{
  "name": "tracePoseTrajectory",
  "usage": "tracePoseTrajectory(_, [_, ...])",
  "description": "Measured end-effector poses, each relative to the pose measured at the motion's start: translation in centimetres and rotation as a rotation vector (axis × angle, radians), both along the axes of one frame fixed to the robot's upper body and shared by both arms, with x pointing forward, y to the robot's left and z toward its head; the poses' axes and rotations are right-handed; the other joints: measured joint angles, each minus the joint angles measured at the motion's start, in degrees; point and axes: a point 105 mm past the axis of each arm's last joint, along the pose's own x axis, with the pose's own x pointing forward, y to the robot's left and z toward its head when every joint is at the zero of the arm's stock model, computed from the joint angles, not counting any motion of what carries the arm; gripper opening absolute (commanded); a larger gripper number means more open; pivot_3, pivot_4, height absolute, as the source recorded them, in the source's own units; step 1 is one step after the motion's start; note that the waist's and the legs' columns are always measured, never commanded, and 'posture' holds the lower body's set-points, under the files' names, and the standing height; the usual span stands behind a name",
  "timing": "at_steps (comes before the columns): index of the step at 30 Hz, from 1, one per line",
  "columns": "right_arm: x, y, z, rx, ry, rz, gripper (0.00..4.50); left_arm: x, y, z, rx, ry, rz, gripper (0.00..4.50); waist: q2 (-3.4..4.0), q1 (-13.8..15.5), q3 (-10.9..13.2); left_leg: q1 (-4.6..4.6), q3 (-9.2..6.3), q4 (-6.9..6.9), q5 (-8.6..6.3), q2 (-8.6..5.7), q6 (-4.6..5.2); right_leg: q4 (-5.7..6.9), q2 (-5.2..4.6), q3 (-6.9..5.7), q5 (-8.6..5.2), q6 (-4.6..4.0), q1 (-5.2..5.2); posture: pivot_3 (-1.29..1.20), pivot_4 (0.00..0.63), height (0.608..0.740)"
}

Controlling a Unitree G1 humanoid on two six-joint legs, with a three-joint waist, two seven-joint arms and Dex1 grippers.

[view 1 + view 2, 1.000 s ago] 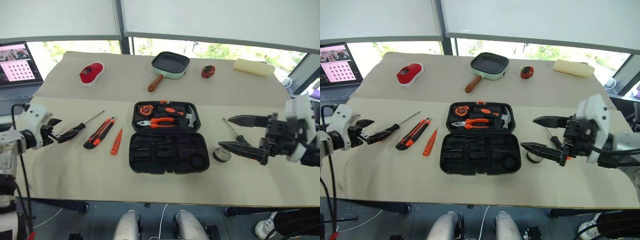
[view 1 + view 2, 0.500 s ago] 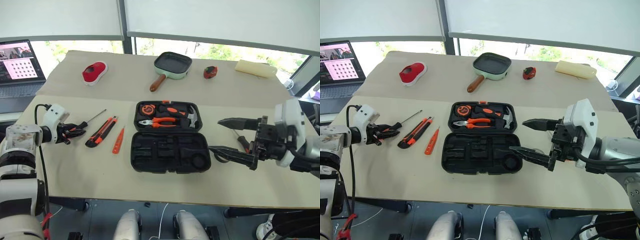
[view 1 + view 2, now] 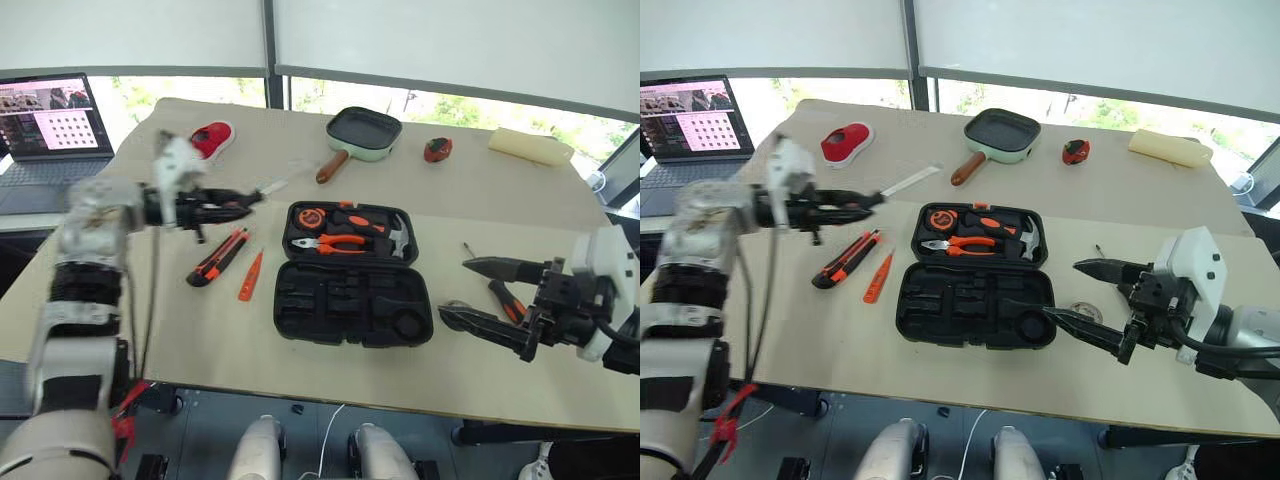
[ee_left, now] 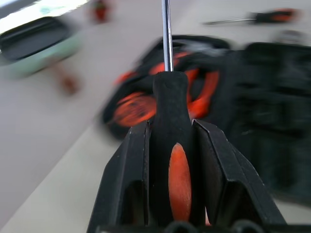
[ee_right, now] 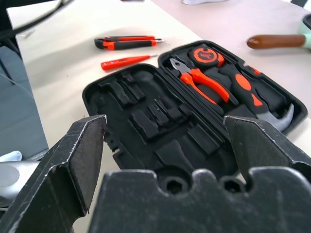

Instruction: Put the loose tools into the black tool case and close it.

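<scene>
Far left: a laptop (image 3: pixel 55 115) with its screen lit, at the edge of the worktop (image 3: pixel 300 345).

Next, up in the air over the left side of the worktop: the left gripper (image 3: pixel 225 203), squeezed tight on the black-and-orange handle of a screwdriver (image 4: pixel 171 141). Metal shaft sticking straight out past the fingers (image 4: pixel 126 184), toward the tool case.

Behind it, near the far edge: a red and white thing (image 3: pixel 212 138).

Flat on the worktop below the left gripper: a black-orange utility knife (image 3: pixel 218 256), and just beside it a small slim orange tester screwdriver (image 3: pixel 250 276). Both loose, both left of the case.

In the middle: the black tool case (image 3: pixel 355 300), lying wide open. Far half holding a tape measure (image 3: pixel 316 216), orange-handled pliers (image 3: pixel 330 243) and a hammer (image 3: pixel 398 238). Near half with bare, tool-shaped hollows.

Behind the case: a green pan (image 3: pixel 362 135) with a wooden handle, then a small red thing (image 3: pixel 437 150).

Right of the case: a small black tape roll (image 3: pixel 1087 312) and a second screwdriver (image 3: pixel 500 290), both on the worktop.

Over them: the right gripper (image 3: pixel 487 297), fingers spread wide apart, holding nothing.

Far right, at the back: a pale yellow block (image 3: pixel 530 146).
</scene>
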Motion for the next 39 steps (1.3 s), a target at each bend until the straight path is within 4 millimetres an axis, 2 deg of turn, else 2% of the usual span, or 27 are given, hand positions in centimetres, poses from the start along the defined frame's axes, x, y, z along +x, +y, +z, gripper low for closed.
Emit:
tracePoseTrajectory(5, [0.2, -0.8, -0.9, 0.002, 0.011, -0.049, 4.5, 0.1, -4.2, -3.1, 0.123, 0.037, -0.078, 0.88, 0.02, -0.56, 0.03, -0.09, -0.11, 0.05, 0.0, -0.01, 0.0, 0.13, 0.05, 0.03, -0.01, 0.0, -0.11, 0.0, 0.15, 0.74])
tracePoseTrajectory(10, [0.0, -1.3, -1.2, -0.005, 0.011, -0.078, 4.5, 0.6, -4.8, -2.8, 0.163, 0.009, -0.057, 0.88, 0.05, -1.01, 0.03, -0.11, -0.17, 0.04, 0.0, -0.02, 0.0, 0.17, 0.04, 0.04, -0.02, 0.01, -0.15, 0.0, 0.15, 0.74])
tracePoseTrajectory(12, [0.0, -1.4, -1.3, -0.006, 0.009, -0.085, 4.5, 0.3, -5.0, -3.7, 0.204, -0.002, -0.065, 0.88, 0.07, -1.01, 0.03, -0.11, -0.18, 0.05, 0.01, -0.03, 0.0, 0.17, 0.03, 0.04, -0.02, 0.01, -0.14, 0.0, 0.15, 0.74])
tracePoseTrajectory(16, [0.0, -1.4, -1.3, 0.003, 0.003, -0.097, 4.5, -0.2, -4.8, -6.9, 0.275, 0.005, -0.069, 0.88, 0.08, -0.97, 0.06, -0.12, -0.19, 0.06, 0.01, -0.03, 0.0, 0.19, 0.03, 0.04, -0.02, 0.01, -0.16, 0.0, 0.15, 0.74])
tracePoseTrajectory(17, [0.1, -1.4, -1.3, 0.004, 0.002, -0.098, 4.5, -0.2, -5.0, -7.0, 0.275, -0.002, -0.068, 0.88, 0.08, -0.95, 0.06, -0.14, -0.2, 0.09, 0.01, -0.03, 0.0, 0.19, 0.03, 0.04, -0.02, 0.01, -0.16, 0.0, 0.15, 0.74])
tracePoseTrajectory(27, [0.3, -1.3, -1.2, 0.02, -0.013, -0.111, 4.5, 0.3, -6.4, -6.9, 0.287, -0.03, -0.075, 0.88, 0.08, 0.09, 0.06, -0.13, -0.19, 0.16, 0.02, -0.09, 0.02, 0.2, -0.01, 0.04, -0.02, 0.04, -0.1, 0.0, 0.15, 0.74])
tracePoseTrajectory(28, [0.2, -1.3, -1.3, 0.023, -0.013, -0.111, 4.5, 0.4, -6.4, -6.9, 0.286, -0.028, -0.075, 1.38, 0.09, 0.16, 0.06, -0.13, -0.2, 0.17, 0.02, -0.1, 0.02, 0.21, -0.02, 0.04, -0.02, 0.04, -0.1, 0.0, 0.15, 0.74])
tracePoseTrajectory(29, [0.2, -1.2, -1.3, 0.023, -0.013, -0.11, 4.5, 0.4, -6.5, -6.9, 0.285, -0.027, -0.075, 1.38, 0.09, 0.19, 0.06, -0.13, -0.2, 0.17, 0.02, -0.1, 0.02, 0.22, -0.02, 0.04, -0.02, 0.04, -0.1, 0.0, 0.15, 0.74])
tracePoseTrajectory(30, [0.1, -1.1, -1.3, 0.022, -0.014, -0.107, 4.5, 0.4, -6.5, -6.8, 0.285, -0.025, -0.078, 2.06, 0.09, 0.21, 0.06, -0.13, -0.2, 0.17, 0.03, -0.1, 0.02, 0.23, -0.01, 0.04, -0.02, 0.04, -0.1, 0.0, 0.15, 0.74])
tracePoseTrajectory(31, [0.1, -1.1, -1.3, 0.021, -0.014, -0.106, 4.5, 0.4, -6.6, -6.6, 0.284, -0.028, -0.081, 2.2, 0.09, 0.23, 0.06, -0.13, -0.2, 0.17, 0.03, -0.1, 0.03, 0.23, -0.01, 0.04, -0.02, 0.04, -0.1, 0.0, 0.15, 0.74])
tracePoseTrajectory(33, [-0.1, -0.9, -1.5, 0.02, -0.008, -0.102, 4.5, 0.3, -6.8, -5.8, 0.277, -0.024, -0.093, 2.87, 0.09, 0.23, 0.06, -0.13, -0.2, 0.17, 0.03, -0.1, 0.02, 0.23, -0.01, 0.04, -0.02, 0.04, -0.1, 0.0, 0.15, 0.74])
tracePoseTrajectory(36, [-0.2, -0.9, -1.7, 0.017, 0.003, -0.103, 4.5, 0.2, -7.1, -4.3, 0.248, -0.036, -0.11, 2.87, 0.09, 0.15, 0.06, -0.13, -0.21, 0.16, 0.02, -0.09, 0.02, 0.23, -0.01, 0.04, -0.02, 0.04, -0.11, 0.0, 0.15, 0.74])
tracePoseTrajectory(39, [-0.2, -0.9, -1.7, 0.018, 0.003, -0.104, 4.5, 0.1, -7.2, -3.5, 0.246, -0.056, -0.13, 2.13, 0.1, 0.12, 0.05, -0.11, -0.21, 0.15, 0.03, -0.09, 0.02, 0.23, 0.0, 0.04, -0.02, 0.04, -0.11, 0.0, 0.15, 0.74])
